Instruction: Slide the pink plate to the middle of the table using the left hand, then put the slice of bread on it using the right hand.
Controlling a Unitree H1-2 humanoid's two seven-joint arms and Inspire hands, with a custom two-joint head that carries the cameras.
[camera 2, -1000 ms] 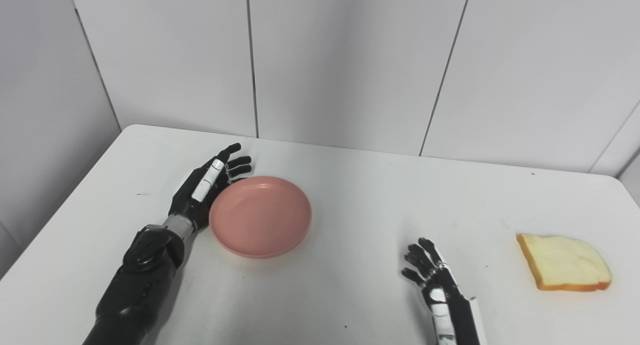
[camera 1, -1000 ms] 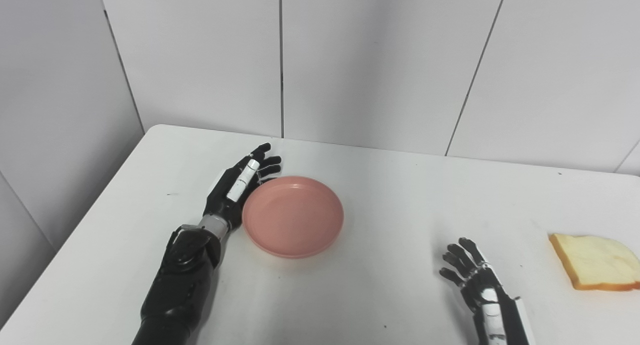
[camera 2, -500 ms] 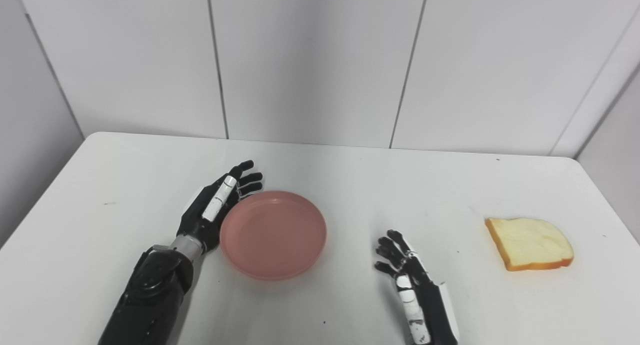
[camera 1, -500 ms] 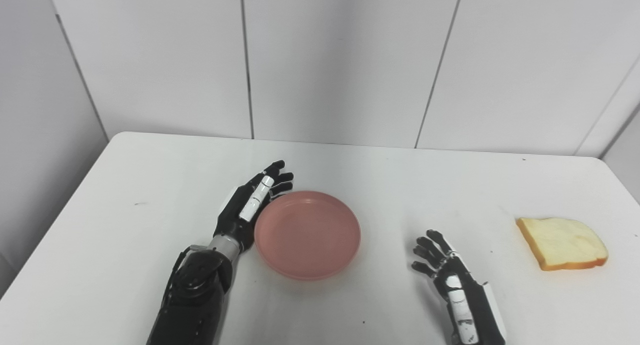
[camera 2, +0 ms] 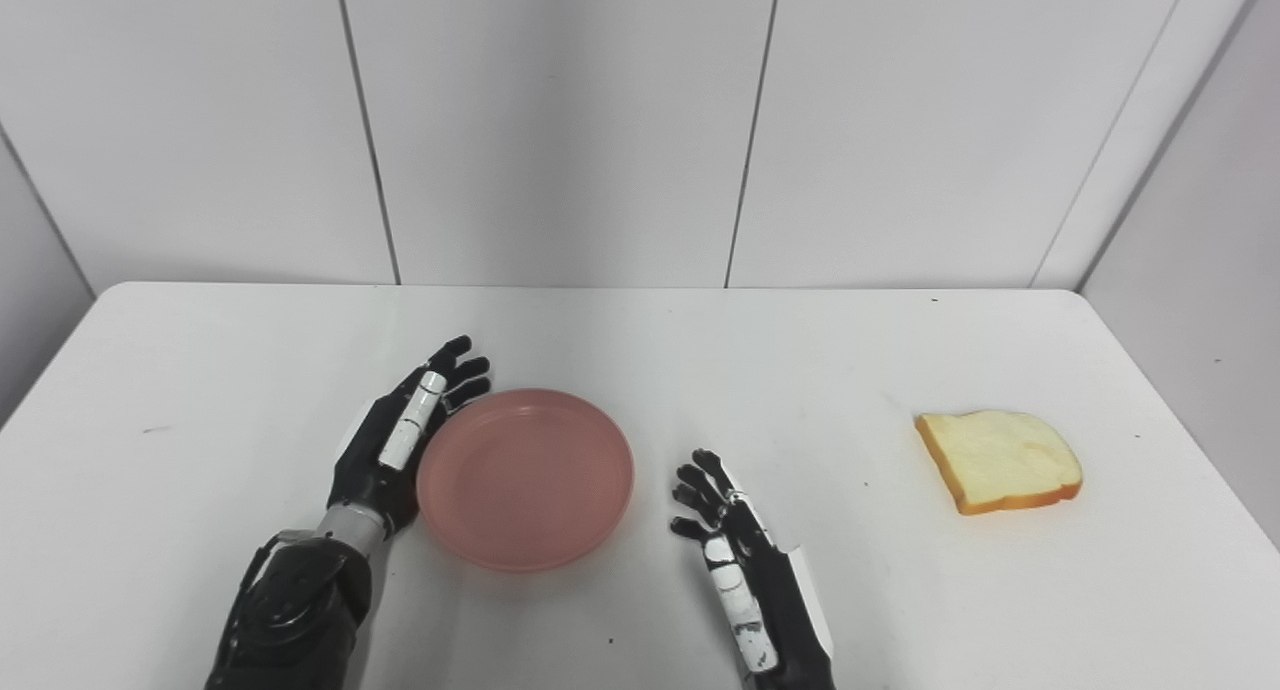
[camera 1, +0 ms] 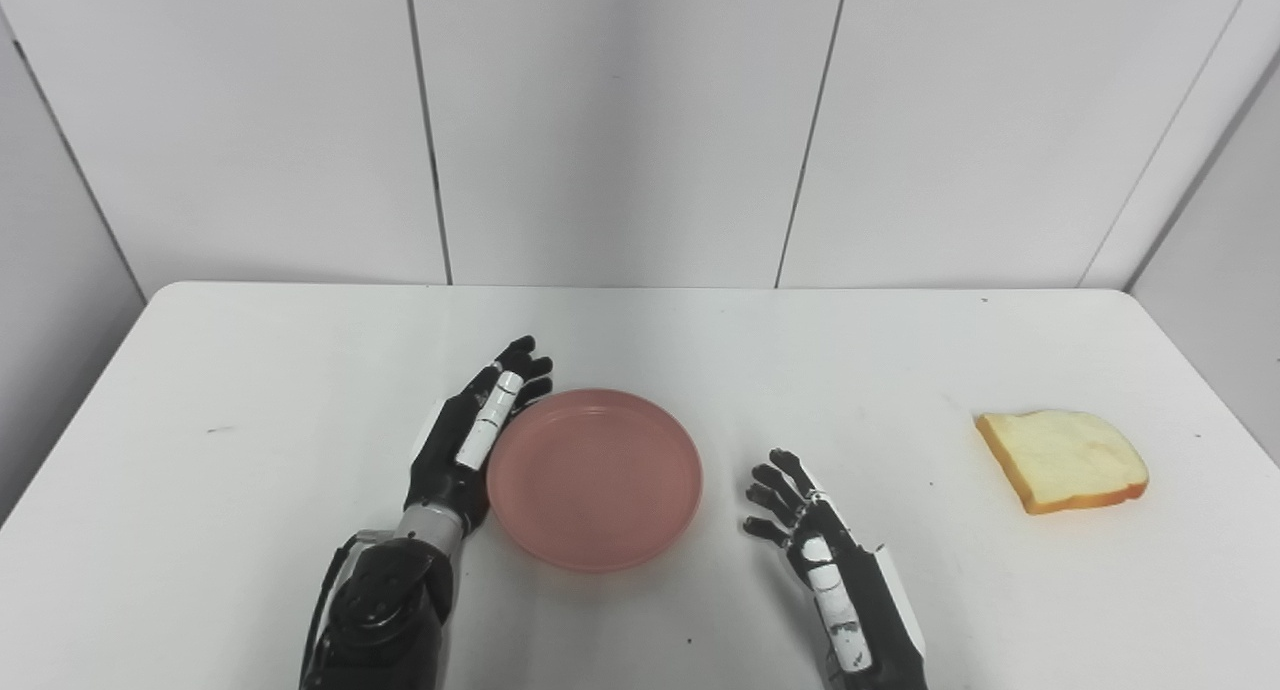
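The pink plate (camera 1: 594, 477) lies flat on the white table (camera 1: 250, 390), a little left of the middle. My left hand (camera 1: 470, 435) is open, set on edge, with its palm against the plate's left rim. My right hand (camera 1: 810, 535) is open and empty, just right of the plate and apart from it. The slice of bread (camera 1: 1062, 459) lies flat at the table's right side, well beyond my right hand. In the right eye view the plate (camera 2: 524, 477), the left hand (camera 2: 400, 438), the right hand (camera 2: 735, 540) and the bread (camera 2: 998, 460) stand the same way.
The table's back edge meets a white panelled wall (camera 1: 620, 120). The table's right edge (camera 1: 1200, 370) runs close to the bread.
The camera has swung to the right, so the whole picture has shifted. The plate, still against my left hand, now lies nearer my right hand. The bread has not moved on the table.
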